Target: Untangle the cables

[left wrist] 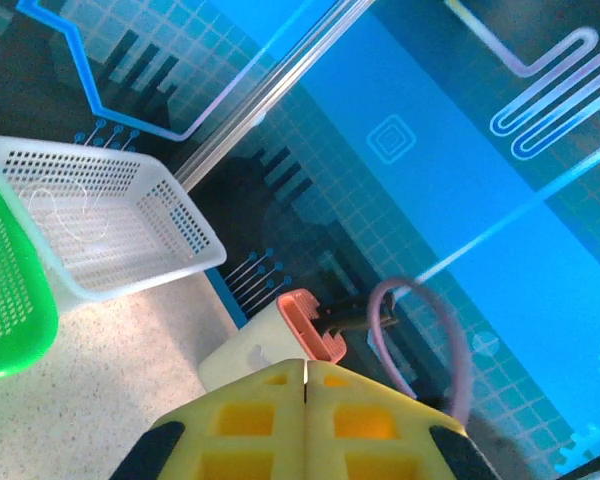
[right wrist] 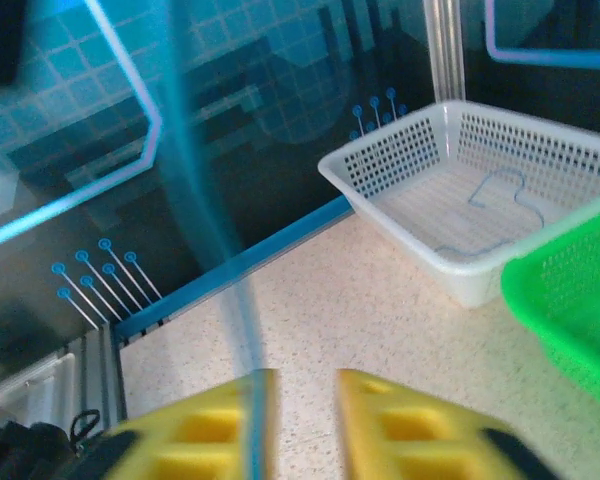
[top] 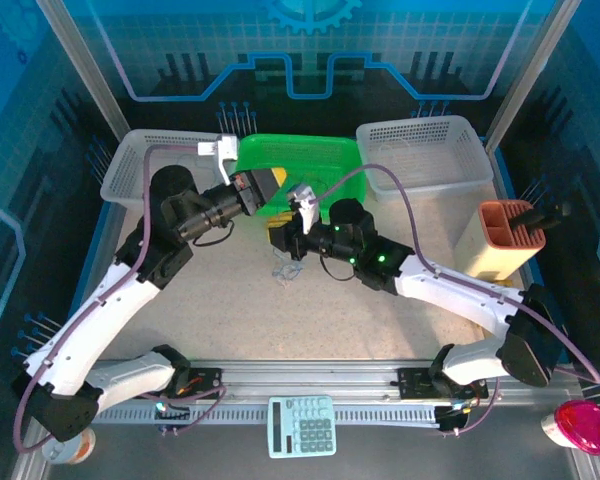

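The cables [top: 283, 268] are very thin, light and limp, so we judge it best to pinch one single strand at a free loop, away from the knot. The small tangle lies on the table [top: 230, 320] near the right gripper [right wrist: 305, 425], whose fingers stand slightly apart with a blurred blue strand [right wrist: 202, 200] rising between them, perhaps not pinched yet. The left gripper [left wrist: 305, 410] is pressed together, and we see nothing in it.

No legible text anywhere (calculator [top: 302, 425] keys too small to read).
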